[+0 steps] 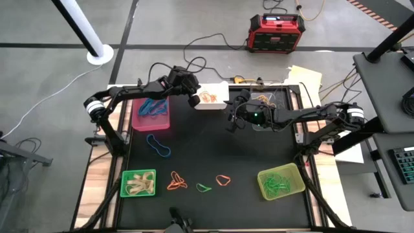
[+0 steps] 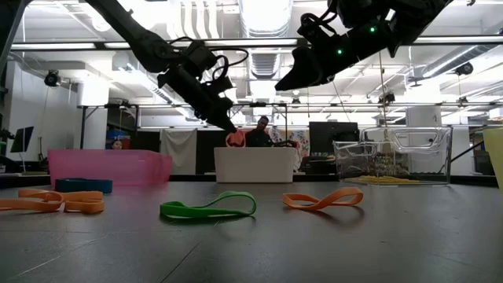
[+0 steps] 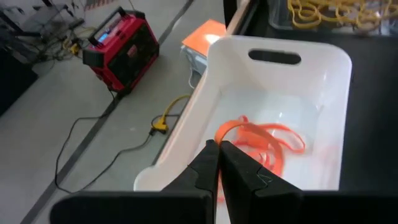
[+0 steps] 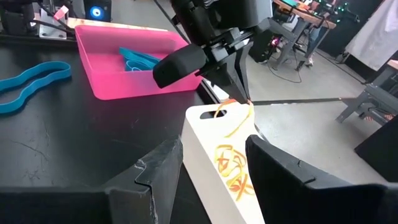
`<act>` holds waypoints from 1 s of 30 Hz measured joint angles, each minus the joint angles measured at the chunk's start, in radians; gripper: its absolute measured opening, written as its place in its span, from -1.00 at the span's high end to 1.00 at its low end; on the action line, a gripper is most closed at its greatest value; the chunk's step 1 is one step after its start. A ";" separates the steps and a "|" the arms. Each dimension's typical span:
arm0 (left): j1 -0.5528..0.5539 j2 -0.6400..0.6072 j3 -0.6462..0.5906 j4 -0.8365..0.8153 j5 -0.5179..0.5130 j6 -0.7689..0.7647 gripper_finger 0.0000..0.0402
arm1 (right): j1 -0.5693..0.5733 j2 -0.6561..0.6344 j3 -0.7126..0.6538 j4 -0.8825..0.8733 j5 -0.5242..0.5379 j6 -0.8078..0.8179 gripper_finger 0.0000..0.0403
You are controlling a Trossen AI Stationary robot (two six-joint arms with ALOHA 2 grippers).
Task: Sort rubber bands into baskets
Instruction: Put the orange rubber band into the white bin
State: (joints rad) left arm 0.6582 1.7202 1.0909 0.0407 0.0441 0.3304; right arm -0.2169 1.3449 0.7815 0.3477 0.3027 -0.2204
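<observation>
My left gripper hangs over the white basket, shut on an orange rubber band. More orange bands lie in this basket. My right gripper hovers open beside it, above the black mat, with nothing between its fingers. The pink basket holds blue bands. Loose on the mat lie a blue band, two orange bands and a green band. My left gripper pinches the orange band's upper end between its two fingertips. The fingers slant down from the table's left toward the white basket. The band hangs slack below them, down into the basket; whether its lower end rests on the bands there I cannot tell.
A clear basket stands at the far right, a bright green basket at the near left and a yellow-green basket at the near right. A red-and-black box and cables lie on the floor beyond the table.
</observation>
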 joint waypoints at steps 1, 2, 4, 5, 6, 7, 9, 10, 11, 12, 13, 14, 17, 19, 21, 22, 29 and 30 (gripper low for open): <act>0.000 0.003 0.000 0.018 0.000 -0.004 1.00 | 0.000 0.000 0.000 0.000 0.000 -0.003 0.14; 0.000 0.009 0.000 0.043 0.000 -0.012 1.00 | 0.000 0.000 0.000 0.000 0.000 -0.005 0.14; 0.000 0.029 0.000 0.097 0.000 -0.039 1.00 | 0.000 0.000 0.000 0.000 0.000 -0.008 0.14; 0.000 0.043 0.000 0.125 -0.001 -0.051 1.00 | 0.000 0.000 0.000 0.000 0.000 -0.008 0.14; 0.000 0.054 0.000 0.137 -0.003 -0.059 1.00 | 0.000 0.000 0.000 0.000 0.000 -0.011 0.14; 0.000 0.062 0.000 0.142 -0.005 -0.063 1.00 | 0.000 0.000 0.000 0.000 0.000 -0.012 0.14; 0.000 0.068 0.000 0.142 -0.005 -0.069 0.99 | 0.000 0.000 0.000 0.000 0.000 -0.008 0.14; 0.000 0.068 0.000 0.142 -0.005 -0.074 0.98 | 0.000 0.000 0.000 -0.002 0.000 -0.005 0.14; 0.000 0.068 0.000 0.141 -0.005 -0.077 0.96 | 0.000 0.000 0.000 -0.005 0.000 -0.003 0.14; 0.000 0.066 0.000 0.134 -0.005 -0.078 0.93 | 0.000 0.000 0.000 -0.009 0.000 -0.003 0.14; 0.000 0.065 0.000 0.127 -0.005 -0.078 0.89 | 0.000 0.000 0.000 -0.011 0.000 -0.003 0.14; 0.000 0.064 0.000 0.124 -0.005 -0.078 0.85 | 0.000 0.000 0.000 -0.012 0.000 -0.003 0.14; 0.000 0.061 0.005 0.101 -0.005 -0.081 0.68 | 0.000 0.000 0.000 -0.010 0.000 -0.003 0.14; 0.000 0.061 0.006 0.090 -0.006 -0.082 0.57 | 0.000 0.000 0.000 -0.011 0.000 -0.002 0.14; 0.000 0.060 0.006 0.079 -0.006 -0.086 0.46 | 0.000 0.000 0.000 -0.013 0.000 0.001 0.14; 0.000 0.058 0.006 0.070 -0.007 -0.087 0.41 | 0.000 0.000 0.000 -0.017 0.000 0.002 0.14; -0.032 -0.011 0.006 -0.061 0.005 -0.099 0.24 | 0.000 0.000 -0.001 -0.024 0.000 0.021 0.14; -0.043 -0.026 0.003 -0.075 0.014 -0.108 0.24 | 0.000 0.000 -0.001 -0.015 -0.002 0.020 0.14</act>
State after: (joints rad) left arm 0.6157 1.6945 1.0943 -0.0347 0.0580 0.2219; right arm -0.2169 1.3449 0.7803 0.3328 0.3008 -0.2003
